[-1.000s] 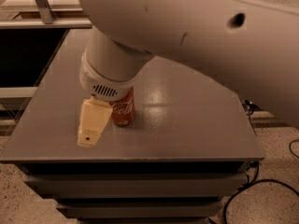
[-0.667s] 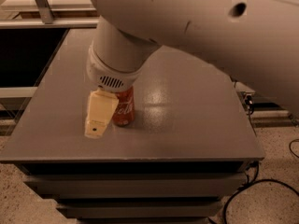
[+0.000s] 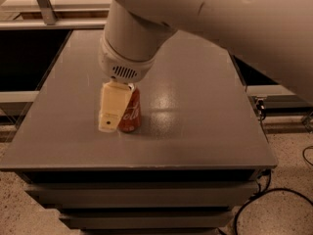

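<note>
the pincer (image 3: 117, 122) hangs low over the left middle of the bench (image 3: 210, 126), at the end of the big white arm (image 3: 146, 28) that fills the top of the view from the upper right. the red can (image 3: 133, 112) stands on the bench just to the camera's right of the pincer and a little behind it. the pincer's cream shell covers the can's left edge, so the two overlap in view and look to be touching, though contact cannot be made sure. the can's top is hidden under the round wrist, and its foot shows on the bench surface beside the pincer's lower tip. the can is upright, with its long axis running straight up and down and white script showing on its side. the pincer's long axis leans: its upper end sits close over the can's top, while its lower tip is swung out to the camera's left and toward the front edge, so it lies tilted against the can rather than parallel to it. the pincer is released, not clenched on the can, though its far side is hidden behind the can and the wrist. the can stands well in from every bench edge, nearer the front left corner than the others. black cables (image 3: 274, 199) trail over the speckled floor (image 3: 293, 151) at the lower right.
</note>
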You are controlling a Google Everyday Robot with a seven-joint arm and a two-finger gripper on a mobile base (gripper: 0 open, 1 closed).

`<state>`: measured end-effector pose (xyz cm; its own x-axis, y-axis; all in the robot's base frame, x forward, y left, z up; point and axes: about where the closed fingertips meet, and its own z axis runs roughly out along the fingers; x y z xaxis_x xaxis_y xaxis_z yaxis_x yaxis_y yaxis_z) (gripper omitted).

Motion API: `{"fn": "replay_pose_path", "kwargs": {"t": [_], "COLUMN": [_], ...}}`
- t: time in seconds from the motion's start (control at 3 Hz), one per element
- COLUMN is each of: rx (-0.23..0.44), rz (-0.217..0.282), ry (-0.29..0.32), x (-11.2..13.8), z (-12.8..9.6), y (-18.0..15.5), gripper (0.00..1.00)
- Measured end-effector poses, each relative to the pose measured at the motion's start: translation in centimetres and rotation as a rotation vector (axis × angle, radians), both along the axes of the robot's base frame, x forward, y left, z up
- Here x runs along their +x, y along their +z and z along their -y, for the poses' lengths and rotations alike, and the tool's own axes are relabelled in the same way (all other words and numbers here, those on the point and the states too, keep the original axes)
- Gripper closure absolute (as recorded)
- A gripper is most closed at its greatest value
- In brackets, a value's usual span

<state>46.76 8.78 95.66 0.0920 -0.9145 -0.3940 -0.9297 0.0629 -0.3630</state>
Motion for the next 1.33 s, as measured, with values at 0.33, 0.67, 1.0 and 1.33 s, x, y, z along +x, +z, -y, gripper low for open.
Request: {"fn": "replay_pose_path", "kwargs": {"t": [0.33, 0.67, 1.0, 1.33], "rx": [-0.024, -0.053, -0.068, -0.070], "rz": [-0.006, -0.031, -0.044, -0.046], "ry": [0.008, 0.010, 0.025, 0.047], "x": [0.5, 1.0, 1.0, 0.8], "z": [0.8, 1.7, 1.9, 1.7], "y": [-0.7, -2.6, -3.6, -4.0], "gripper": [0.00, 0.00, 0.05, 0.20]}}
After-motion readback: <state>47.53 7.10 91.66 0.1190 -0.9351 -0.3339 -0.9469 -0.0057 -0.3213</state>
